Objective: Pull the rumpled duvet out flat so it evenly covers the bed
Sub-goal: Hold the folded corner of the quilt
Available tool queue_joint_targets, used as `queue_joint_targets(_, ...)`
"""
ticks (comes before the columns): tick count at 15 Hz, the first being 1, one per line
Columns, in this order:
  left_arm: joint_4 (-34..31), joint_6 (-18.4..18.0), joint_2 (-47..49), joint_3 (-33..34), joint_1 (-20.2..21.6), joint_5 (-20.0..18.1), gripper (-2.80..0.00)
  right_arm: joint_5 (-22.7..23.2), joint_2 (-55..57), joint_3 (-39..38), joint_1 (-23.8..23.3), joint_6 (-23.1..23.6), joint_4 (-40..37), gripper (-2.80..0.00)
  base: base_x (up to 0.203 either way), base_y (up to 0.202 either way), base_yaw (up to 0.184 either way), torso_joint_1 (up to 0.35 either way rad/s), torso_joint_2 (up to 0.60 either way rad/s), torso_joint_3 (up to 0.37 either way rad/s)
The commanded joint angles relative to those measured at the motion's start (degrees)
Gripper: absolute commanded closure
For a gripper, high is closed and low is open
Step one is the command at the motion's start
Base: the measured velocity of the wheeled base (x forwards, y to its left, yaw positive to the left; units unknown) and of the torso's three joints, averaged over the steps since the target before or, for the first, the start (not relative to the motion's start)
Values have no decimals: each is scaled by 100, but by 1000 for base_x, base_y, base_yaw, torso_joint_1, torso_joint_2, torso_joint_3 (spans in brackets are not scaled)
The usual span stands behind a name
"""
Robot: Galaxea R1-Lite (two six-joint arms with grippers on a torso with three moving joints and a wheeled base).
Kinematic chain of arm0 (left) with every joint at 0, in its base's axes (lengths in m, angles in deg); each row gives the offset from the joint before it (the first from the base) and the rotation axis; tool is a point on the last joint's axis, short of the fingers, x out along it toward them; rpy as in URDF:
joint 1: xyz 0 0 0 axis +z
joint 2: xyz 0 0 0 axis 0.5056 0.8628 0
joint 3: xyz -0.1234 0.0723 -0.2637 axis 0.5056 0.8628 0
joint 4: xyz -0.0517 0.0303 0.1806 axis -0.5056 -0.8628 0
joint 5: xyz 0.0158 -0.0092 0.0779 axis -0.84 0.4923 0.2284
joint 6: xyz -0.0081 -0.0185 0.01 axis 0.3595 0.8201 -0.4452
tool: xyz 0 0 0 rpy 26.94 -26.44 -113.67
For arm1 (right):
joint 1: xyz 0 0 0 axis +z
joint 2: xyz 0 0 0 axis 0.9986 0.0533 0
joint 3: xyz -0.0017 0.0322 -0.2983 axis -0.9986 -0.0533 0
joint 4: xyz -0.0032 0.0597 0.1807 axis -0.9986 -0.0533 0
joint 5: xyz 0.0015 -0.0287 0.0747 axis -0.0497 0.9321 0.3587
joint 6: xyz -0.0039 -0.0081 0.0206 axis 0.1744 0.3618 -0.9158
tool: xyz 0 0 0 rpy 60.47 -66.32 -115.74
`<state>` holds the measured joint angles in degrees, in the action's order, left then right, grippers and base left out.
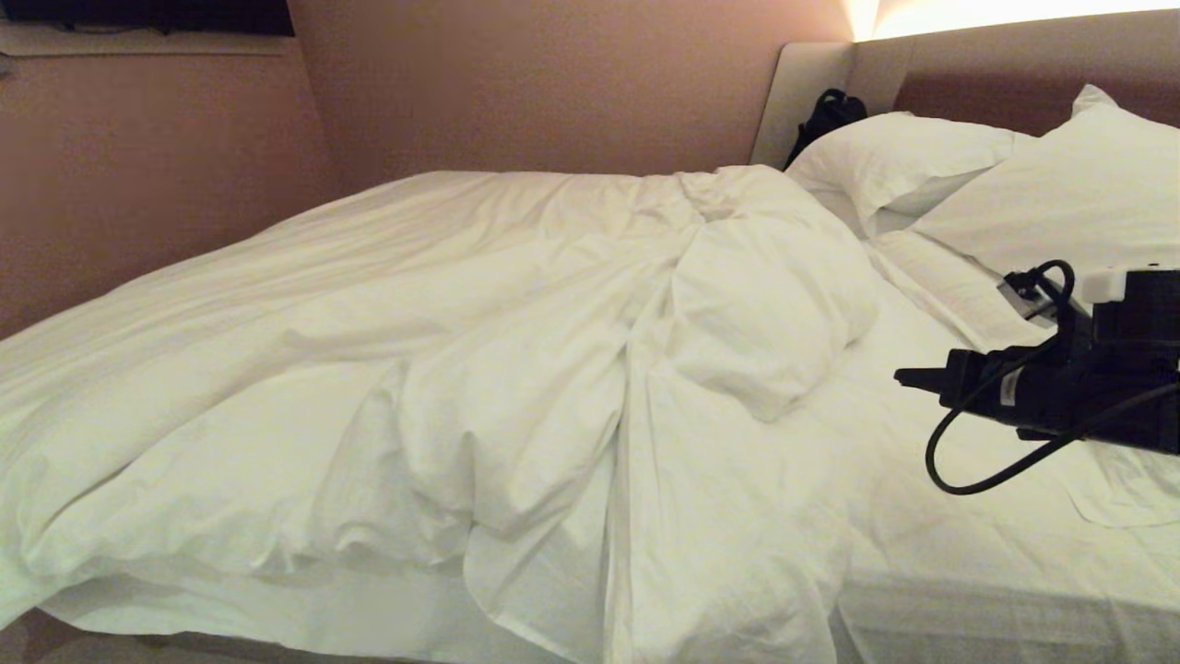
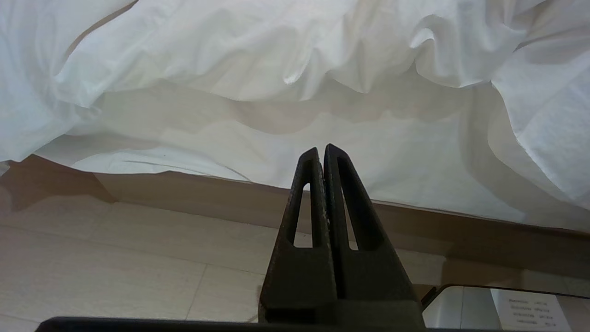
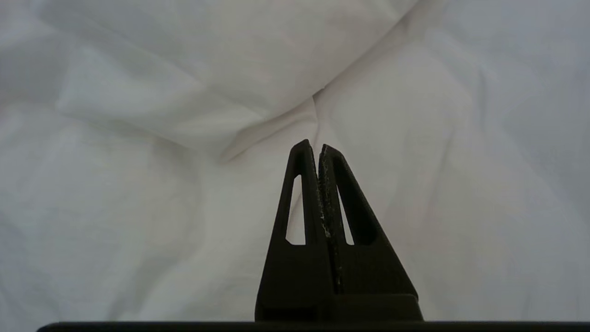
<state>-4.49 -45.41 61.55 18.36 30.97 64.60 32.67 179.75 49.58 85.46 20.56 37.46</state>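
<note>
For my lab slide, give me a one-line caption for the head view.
Rumpled duvet bunched mid-bed, pillows at the headboard, right gripper reaching in, jaws shut.

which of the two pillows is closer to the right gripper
The nearer pillow, by the picture's right edge just behind the right gripper; the other pillow lies farther back, beside the black bag.

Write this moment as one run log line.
duvet: rumpled | right gripper: shut, empty, over bed | left gripper: shut, empty, low beside bed
</note>
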Motion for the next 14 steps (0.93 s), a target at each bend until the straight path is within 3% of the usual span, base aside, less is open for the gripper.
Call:
queue_joint_targets(1, -7, 4, -2, 0, 2, 3, 0, 18, 131, 10, -1, -13, 13, 0, 0, 0, 0, 0, 0, 0)
queue_joint_targets(14, -7, 4, -2, 0, 2, 3, 0, 318, 877, 89, -1, -140, 30, 0, 0, 0, 0, 0, 0, 0)
